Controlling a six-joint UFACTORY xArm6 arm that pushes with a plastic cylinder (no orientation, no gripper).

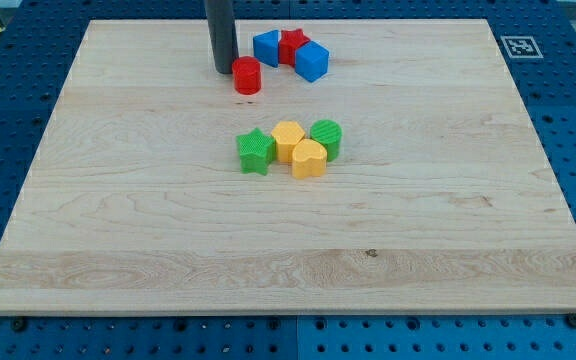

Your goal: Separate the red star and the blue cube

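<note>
The red star (291,44) sits near the view's top centre, wedged between two blue blocks. The blue cube (311,61) touches it on the right and slightly below. A second blue block (266,47) touches the star on its left. My tip (224,69) is at the end of the dark rod, to the left of this cluster. It stands just left of a red cylinder (247,76), close to it or touching it.
A cluster lies at the board's centre: a green star (256,151), a yellow hexagon (288,139), a yellow heart (309,159) and a green cylinder (326,137). The wooden board (118,230) lies on a blue perforated table.
</note>
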